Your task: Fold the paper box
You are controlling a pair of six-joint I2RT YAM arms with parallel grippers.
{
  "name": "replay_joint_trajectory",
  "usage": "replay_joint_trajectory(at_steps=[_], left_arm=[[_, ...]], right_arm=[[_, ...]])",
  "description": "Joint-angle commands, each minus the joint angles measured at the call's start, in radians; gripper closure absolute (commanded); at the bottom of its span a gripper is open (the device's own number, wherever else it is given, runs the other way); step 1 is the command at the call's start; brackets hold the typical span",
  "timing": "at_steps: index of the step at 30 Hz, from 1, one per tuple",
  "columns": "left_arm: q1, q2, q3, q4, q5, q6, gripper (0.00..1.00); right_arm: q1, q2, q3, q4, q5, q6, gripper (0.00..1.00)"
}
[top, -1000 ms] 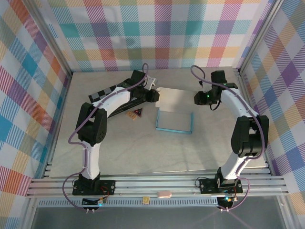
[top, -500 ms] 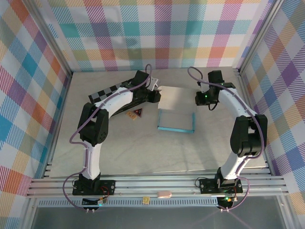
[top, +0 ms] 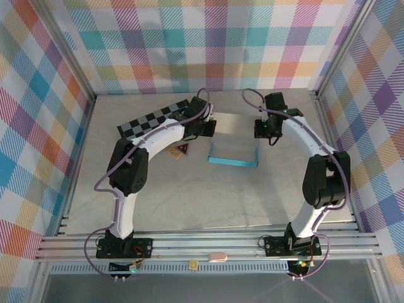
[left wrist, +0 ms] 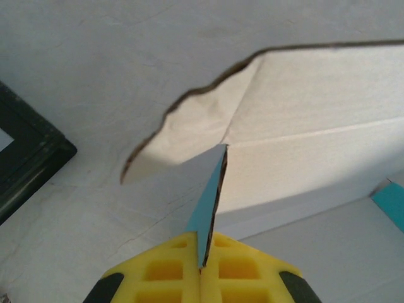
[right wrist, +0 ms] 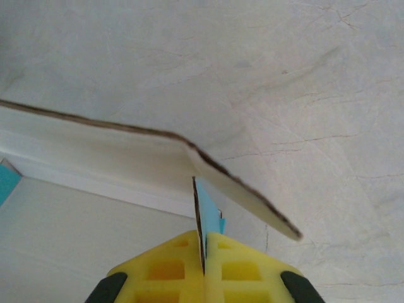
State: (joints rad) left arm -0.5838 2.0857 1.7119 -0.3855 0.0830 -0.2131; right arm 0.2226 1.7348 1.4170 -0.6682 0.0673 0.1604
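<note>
Two grips: left tool is clamped on a box flap, right tool on the opposite flap. Top view places the box mid-worktop, near a checkerboard.

Pale table with checkered board, small triangular piece and teal paper box on it.

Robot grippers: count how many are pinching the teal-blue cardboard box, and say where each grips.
2. The left gripper is shut on a flap at the left end of the teal-blue cardboard box; the right gripper is shut on a flap at its right end.
</note>
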Motion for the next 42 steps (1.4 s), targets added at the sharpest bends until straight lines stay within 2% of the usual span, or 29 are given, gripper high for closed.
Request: replay_joint_trajectory(at_steps=[1,10,17,28,42], left_arm=[[-0.019,-0.041,0.01,-0.001,-0.109,-0.106,1.0],[-0.003,-0.053,0.013,0.098,-0.136,-0.14,1.0],[0.03,-0.056,-0.115,0.389,-0.099,-0.173,1.0],[0.042,-0.073,-0.318,0.782,-0.046,-0.252,1.0],[0.032,-0.121,-0.492,0.908,0.0,-0.305,1.0]], right_arm=[[0.04,-0.019,0.04,0.072,0.017,0.15,1.0],[0.075,-0.021,0.023,0.236,0.043,0.252,1.0],[0.078,-0.006,-0.071,0.448,0.007,0.256,1.0],[0.078,-0.013,-0.217,0.636,-0.003,0.265,1.0],[0.083,-0.072,-0.384,0.718,-0.014,0.274,1.0]])
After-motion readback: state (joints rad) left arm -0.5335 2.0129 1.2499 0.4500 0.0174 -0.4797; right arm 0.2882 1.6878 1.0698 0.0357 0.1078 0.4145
